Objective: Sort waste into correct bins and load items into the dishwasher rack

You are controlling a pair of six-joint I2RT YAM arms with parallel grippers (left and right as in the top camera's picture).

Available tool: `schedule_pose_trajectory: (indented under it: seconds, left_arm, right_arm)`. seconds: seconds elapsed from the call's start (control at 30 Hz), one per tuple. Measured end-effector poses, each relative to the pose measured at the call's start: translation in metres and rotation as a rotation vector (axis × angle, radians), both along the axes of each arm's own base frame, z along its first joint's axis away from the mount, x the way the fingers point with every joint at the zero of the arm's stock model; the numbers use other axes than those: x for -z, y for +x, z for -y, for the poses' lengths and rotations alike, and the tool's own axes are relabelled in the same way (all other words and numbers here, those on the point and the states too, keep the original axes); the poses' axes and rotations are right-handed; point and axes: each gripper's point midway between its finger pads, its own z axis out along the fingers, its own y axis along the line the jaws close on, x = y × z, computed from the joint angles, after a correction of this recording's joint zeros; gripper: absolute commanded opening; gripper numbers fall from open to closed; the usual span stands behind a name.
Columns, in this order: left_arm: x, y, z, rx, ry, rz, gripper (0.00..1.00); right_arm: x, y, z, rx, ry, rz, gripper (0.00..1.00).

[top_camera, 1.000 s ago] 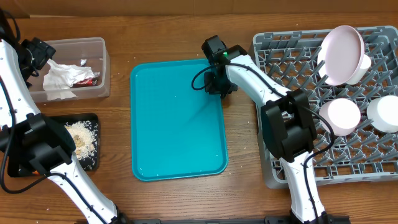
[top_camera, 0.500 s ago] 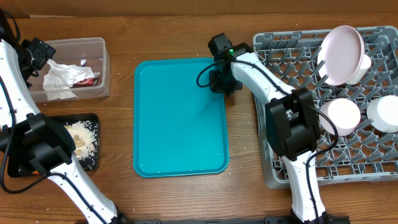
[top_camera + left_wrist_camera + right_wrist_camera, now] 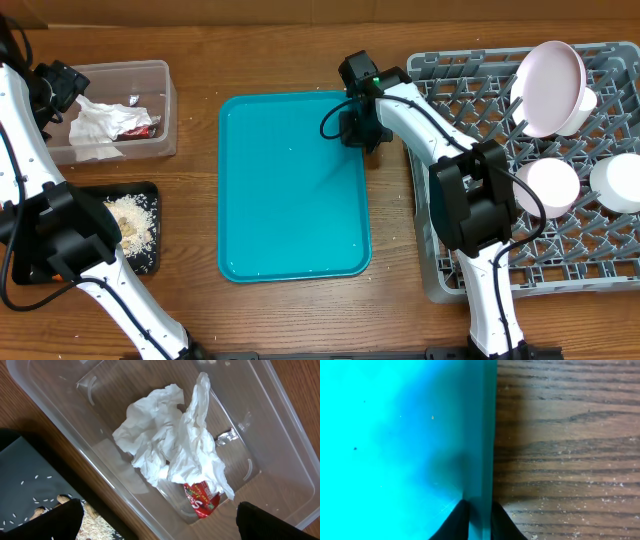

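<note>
My right gripper is shut on the right rim of the teal tray; in the right wrist view its fingers pinch the rim from both sides. The left gripper hangs open over the clear tub, which holds crumpled white napkins and a red-and-white wrapper. Beige food scraps lie in the black tray. A pink plate and two white bowls stand in the grey dishwasher rack.
The rack fills the right side of the wooden table, close to the teal tray's right edge. Tub and black tray sit at the far left. Crumbs dot the wood beside the tray rim.
The right gripper has shifted slightly to the right, and the teal tray has slid right with it. The left arm has not moved.
</note>
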Motion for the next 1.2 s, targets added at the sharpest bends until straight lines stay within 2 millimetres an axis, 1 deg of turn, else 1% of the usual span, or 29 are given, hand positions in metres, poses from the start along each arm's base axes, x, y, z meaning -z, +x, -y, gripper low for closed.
schedule_pose_trajectory:
  seconds: [0.1,0.2,0.23,0.33,0.37,0.43,0.5,0.57,0.63,0.77,0.83,1.03,1.1,1.17,1.2]
  left_arm:
    - [0.0,0.0,0.0,0.0,0.0,0.0,1.0]
    - [0.0,0.0,0.0,0.0,0.0,0.0,1.0]
    - [0.0,0.0,0.0,0.0,0.0,0.0,1.0]
    - [0.0,0.0,0.0,0.0,0.0,0.0,1.0]
    - [0.0,0.0,0.0,0.0,0.0,0.0,1.0]
    - [0.0,0.0,0.0,0.0,0.0,0.0,1.0]
    - [0.0,0.0,0.0,0.0,0.0,0.0,1.0]
    - [0.0,0.0,0.0,0.0,0.0,0.0,1.0]
    - [0.0,0.0,0.0,0.0,0.0,0.0,1.0]
    - [0.0,0.0,0.0,0.0,0.0,0.0,1.0]
    - [0.0,0.0,0.0,0.0,0.0,0.0,1.0]
    - [0.0,0.0,0.0,0.0,0.0,0.0,1.0]
    - [0.0,0.0,0.0,0.0,0.0,0.0,1.0]
    - [0.0,0.0,0.0,0.0,0.0,0.0,1.0]
    - [0.0,0.0,0.0,0.0,0.0,0.0,1.0]
  right_arm:
    - [0.001,-0.001,0.003,-0.004,-0.018,0.0,0.26]
    - [0.0,-0.007,0.009,-0.006,-0.045,-0.024,0.31]
    - [-0.001,-0.009,0.011,-0.005,-0.057,-0.036,0.35]
    - [-0.005,-0.018,0.02,-0.005,-0.089,-0.076,0.52]
    - [-0.008,-0.017,0.022,-0.004,-0.096,-0.078,0.54]
    - [-0.016,-0.014,0.025,0.005,-0.101,-0.073,0.61]
    - [-0.031,-0.008,0.026,0.011,-0.098,-0.058,0.63]
    - [-0.044,-0.007,0.026,0.013,-0.098,-0.052,0.65]
    - [-0.055,-0.007,0.025,0.016,-0.093,-0.052,0.7]
    - [-0.077,-0.015,0.023,0.029,-0.072,-0.075,0.7]
    - [-0.09,-0.023,0.025,0.05,-0.066,-0.087,0.7]
    - [-0.162,-0.059,0.035,0.1,-0.035,-0.059,0.66]
    - [-0.192,-0.075,0.037,0.098,-0.034,-0.024,0.63]
    - [-0.213,-0.087,0.034,0.088,-0.044,0.023,0.63]
    - [-0.221,-0.092,0.031,0.075,-0.05,0.044,0.63]
